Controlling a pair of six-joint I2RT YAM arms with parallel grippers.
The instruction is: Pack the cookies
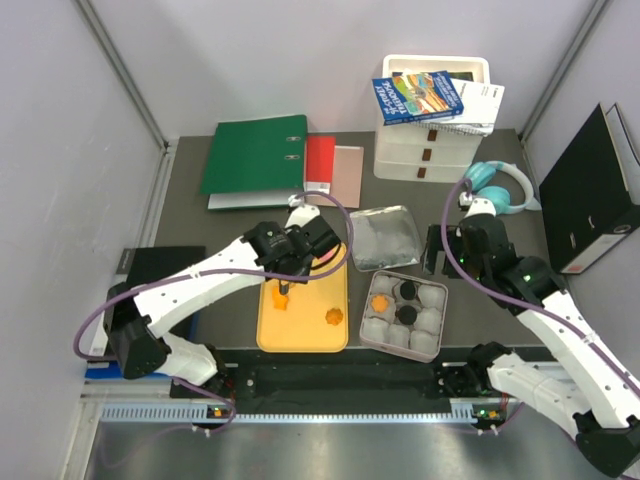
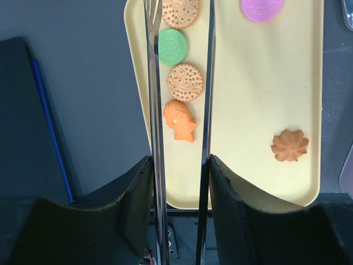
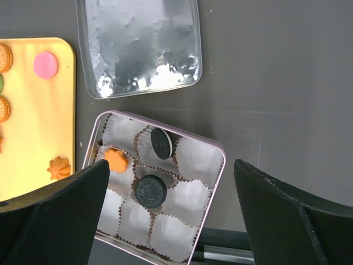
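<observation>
Tray (image 2: 259,99): 4 cookies (image 2: 185,81) beneath left end effector (image 1: 284,290)

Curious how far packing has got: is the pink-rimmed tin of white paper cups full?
Partly full. The tin holds one orange cookie and two black cookies; its other cups sit empty.

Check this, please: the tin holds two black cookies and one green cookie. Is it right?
Not quite: the tin holds two black cookies and one orange cookie, not green. The right wrist view shows it; the green cookie lies on the yellow tray.
</observation>
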